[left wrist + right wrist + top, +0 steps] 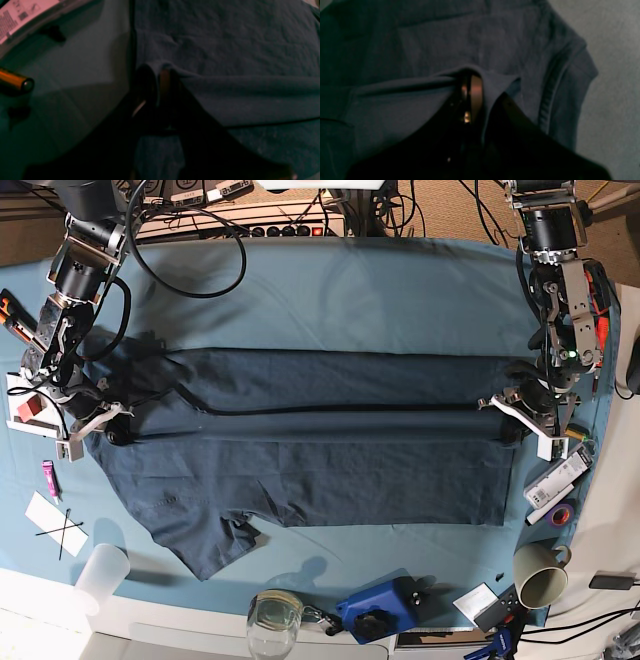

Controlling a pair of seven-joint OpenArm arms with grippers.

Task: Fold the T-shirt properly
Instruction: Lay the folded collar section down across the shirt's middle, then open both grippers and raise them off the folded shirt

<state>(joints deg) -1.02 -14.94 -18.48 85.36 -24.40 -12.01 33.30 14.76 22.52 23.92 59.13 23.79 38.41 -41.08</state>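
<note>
The dark navy T-shirt [330, 470] lies spread lengthwise across the teal tablecloth [350, 290], one sleeve pointing to the near left. A raised fold ridge runs along its middle between the two grippers. On the base view's right, my left gripper [512, 418] is shut on the shirt's edge; its wrist view shows the fingers [147, 80] pinching a pleat of T-shirt [237, 50]. On the left, my right gripper [108, 430] is shut on the opposite end; its wrist view shows cloth draped over the gripper [470, 85], with a ribbed band [552, 95] beside it.
Along the near edge stand a white cup [100, 575], a glass jar [272, 615], a blue device [380, 608] and a mug [540, 575]. A white box [557, 480] and a tape roll [560, 515] lie by the left gripper. A crossed paper [55, 525] lies at the left.
</note>
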